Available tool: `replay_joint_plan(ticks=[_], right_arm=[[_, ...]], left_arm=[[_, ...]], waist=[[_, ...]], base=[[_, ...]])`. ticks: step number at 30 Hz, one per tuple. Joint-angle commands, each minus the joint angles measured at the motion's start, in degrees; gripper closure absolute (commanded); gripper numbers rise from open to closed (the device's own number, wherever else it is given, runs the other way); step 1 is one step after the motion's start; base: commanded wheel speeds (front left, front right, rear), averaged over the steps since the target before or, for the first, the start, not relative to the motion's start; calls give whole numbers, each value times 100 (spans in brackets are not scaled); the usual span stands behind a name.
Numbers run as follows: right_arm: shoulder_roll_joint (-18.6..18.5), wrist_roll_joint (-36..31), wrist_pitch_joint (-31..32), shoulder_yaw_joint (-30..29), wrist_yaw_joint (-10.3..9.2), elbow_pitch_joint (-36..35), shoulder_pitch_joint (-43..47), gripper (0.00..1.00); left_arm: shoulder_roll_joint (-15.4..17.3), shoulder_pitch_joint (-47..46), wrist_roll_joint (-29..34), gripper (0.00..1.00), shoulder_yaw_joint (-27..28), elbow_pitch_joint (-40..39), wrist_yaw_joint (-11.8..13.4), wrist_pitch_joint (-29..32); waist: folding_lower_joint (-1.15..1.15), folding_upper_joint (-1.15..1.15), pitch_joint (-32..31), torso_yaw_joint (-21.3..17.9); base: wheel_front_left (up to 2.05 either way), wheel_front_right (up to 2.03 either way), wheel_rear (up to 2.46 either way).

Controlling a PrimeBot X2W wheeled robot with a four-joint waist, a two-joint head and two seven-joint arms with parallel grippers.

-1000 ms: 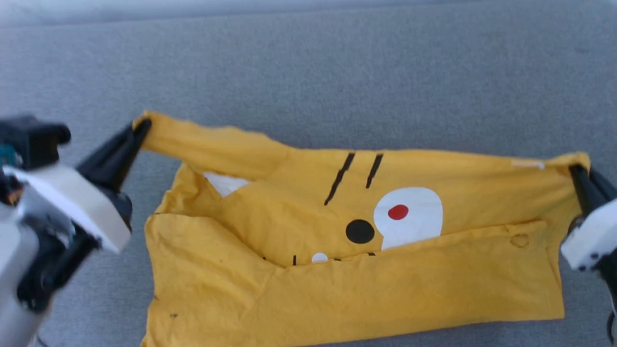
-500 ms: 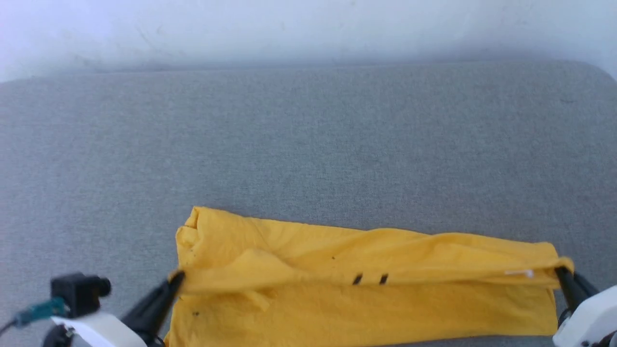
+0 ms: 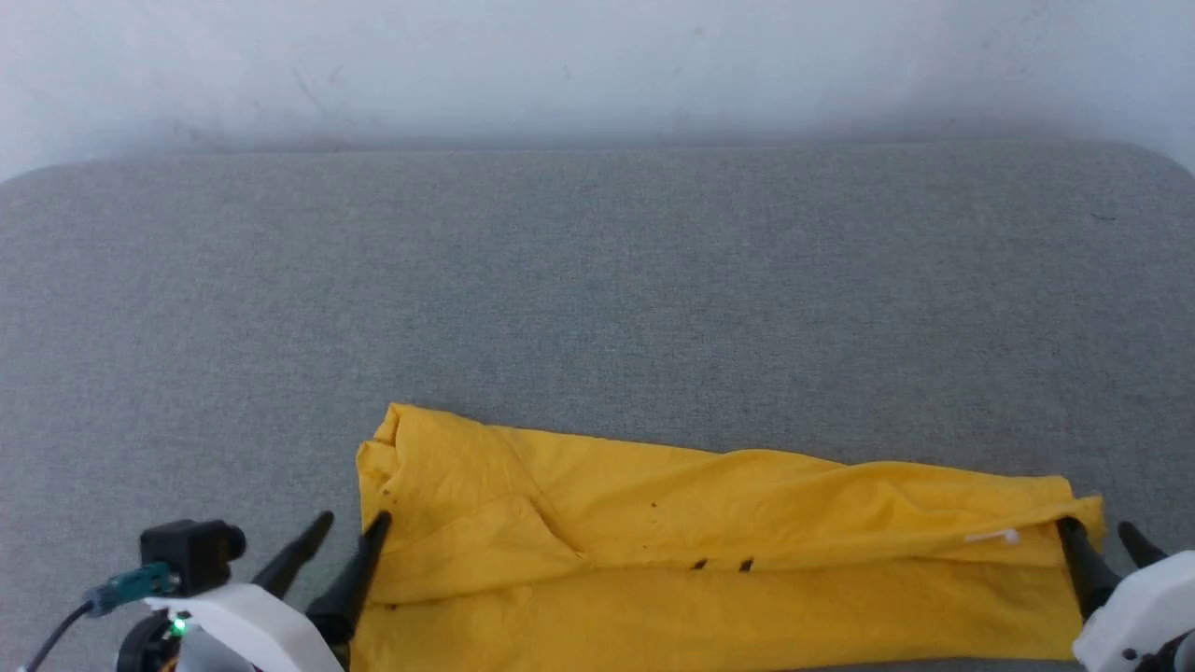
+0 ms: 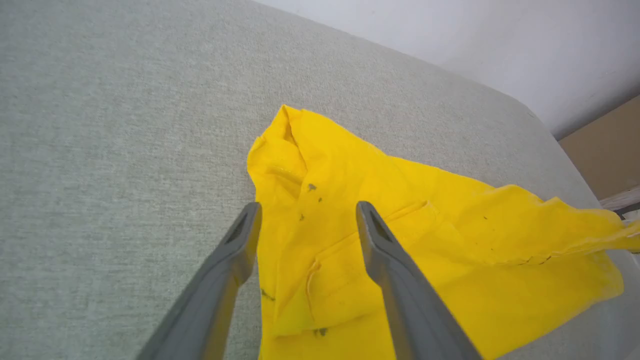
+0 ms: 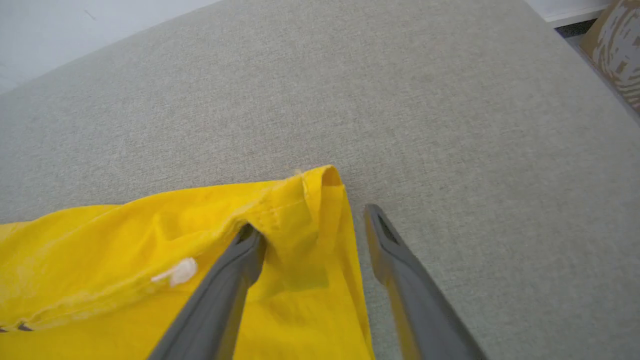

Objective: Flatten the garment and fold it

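Grey padded surface (image 3: 597,280) bears the folded yellow T-shirt (image 3: 653,495); left gripper (image 3: 352,519) and right gripper (image 3: 1094,525) flank it, spread wide.

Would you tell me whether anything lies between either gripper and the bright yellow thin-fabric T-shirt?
Nothing visible does: the open left gripper and open right gripper each straddle one end of the bright yellow thin-fabric T-shirt.

Folded yellow garment (image 3: 709,560) on grey surface (image 3: 597,280), left hand (image 3: 353,516) and right hand (image 3: 1094,525) spread at its ends
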Motion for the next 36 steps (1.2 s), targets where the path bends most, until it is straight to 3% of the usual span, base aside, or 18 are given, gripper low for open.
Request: replay_joint_plan(ticks=[1, 10, 14, 19, 36], right_arm=[[6, 13, 11, -43, -5, 14, -53, 0], [10, 138, 52, -295, -5, -177, 72, 0], [11, 333, 31, -332, -5, -6, 80, 0], [11, 819, 651, -198, -5, -51, 397, 0], [11, 604, 1759, -271, -5, -637, 999, 0]], left_arm=[[-6, -55, 16, 0, 44, 4, 41, -53], [-42, 454, 317, 0, 800, -719, 826, -821], [-159, 689, 544, 0, 941, -1094, 1019, -875], [-148, 874, 694, 0, 1058, -1350, 1134, -889], [-114, 895, 822, 0, 1294, -1487, 1089, -898]], waist=[[-1, 0, -15, -14], [-1, 0, -79, -63], [-1, 0, -54, 0], [-1, 0, 15, 136], [-1, 0, 197, 123]], base=[[0, 0, 0], [0, 0, 0], [0, 0, 0], [0, 0, 0], [0, 0, 0]])
